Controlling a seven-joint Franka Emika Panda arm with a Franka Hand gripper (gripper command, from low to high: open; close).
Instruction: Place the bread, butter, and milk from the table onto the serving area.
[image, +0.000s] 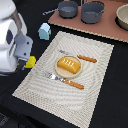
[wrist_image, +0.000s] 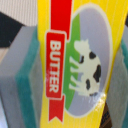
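Between the fingers (wrist_image: 27, 75), the butter (wrist_image: 75, 60).

wrist view: the butter (wrist_image: 75, 60) pack carries a red vertical banner with the white word "butter", beside a grey oval bearing a black-and-white cow. no other lettering is legible in either view.

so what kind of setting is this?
Probably a simulated kitchen or dining tabletop: a striped cream placemat with a round tan plate holding a golden loaf, orange-handled cutlery, and grey pots on a pinkish-brown board.
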